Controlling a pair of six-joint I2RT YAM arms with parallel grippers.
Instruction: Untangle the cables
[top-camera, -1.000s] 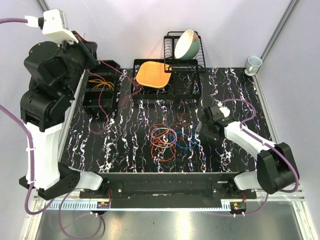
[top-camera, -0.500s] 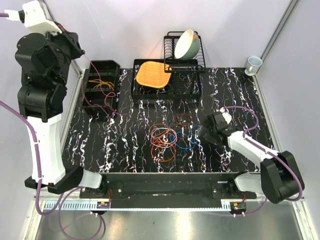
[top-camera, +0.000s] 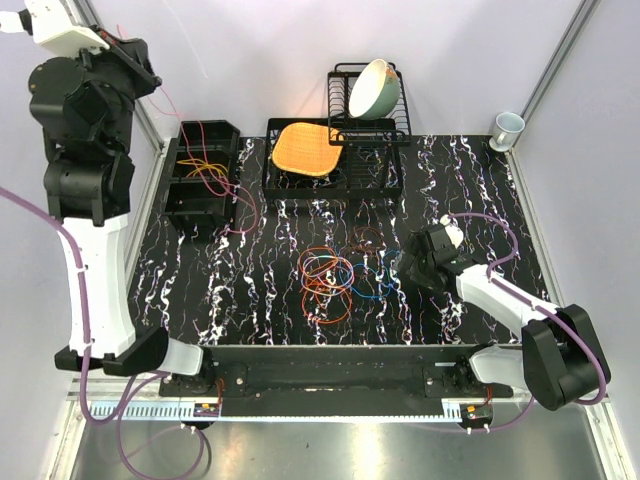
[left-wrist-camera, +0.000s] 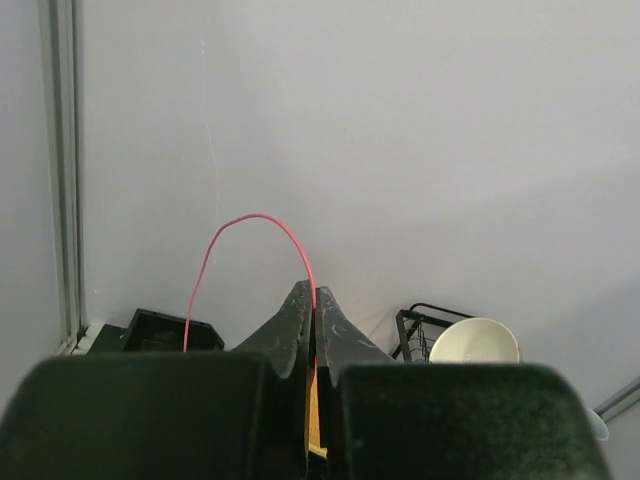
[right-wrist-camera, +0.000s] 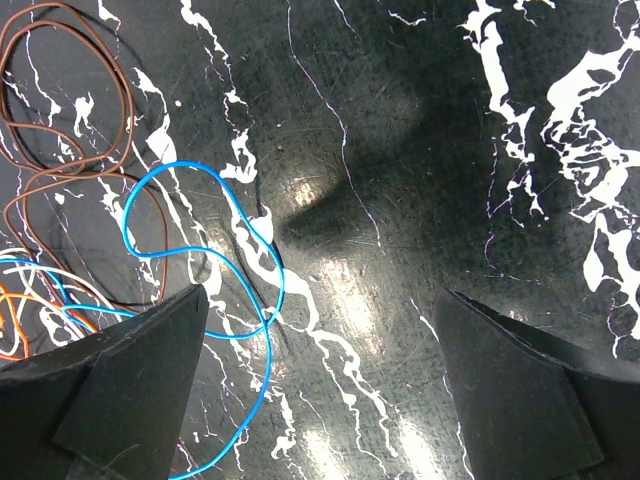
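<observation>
A tangle of thin cables (top-camera: 335, 272) in orange, red, blue and brown lies on the black marbled table (top-camera: 270, 300) at the middle. My left gripper (top-camera: 152, 80) is raised high at the far left and is shut on a red cable (left-wrist-camera: 250, 225) that arcs over its fingertips and trails down past the black bin (top-camera: 205, 175). My right gripper (top-camera: 408, 262) is open, low over the table just right of the tangle. In the right wrist view a blue cable (right-wrist-camera: 205, 260) loops by the left finger (right-wrist-camera: 120, 390) and a brown cable (right-wrist-camera: 70, 110) lies beyond.
The black bin at the back left holds yellow and orange wires (top-camera: 203, 168). A black tray with an orange mat (top-camera: 305, 148) and a wire rack with a white bowl (top-camera: 373, 88) stand at the back. A white cup (top-camera: 507, 128) sits at the back right corner.
My left arm has risen and swung further up and left, drawing the red cable with it. My right gripper has shifted slightly toward me and to the right.
</observation>
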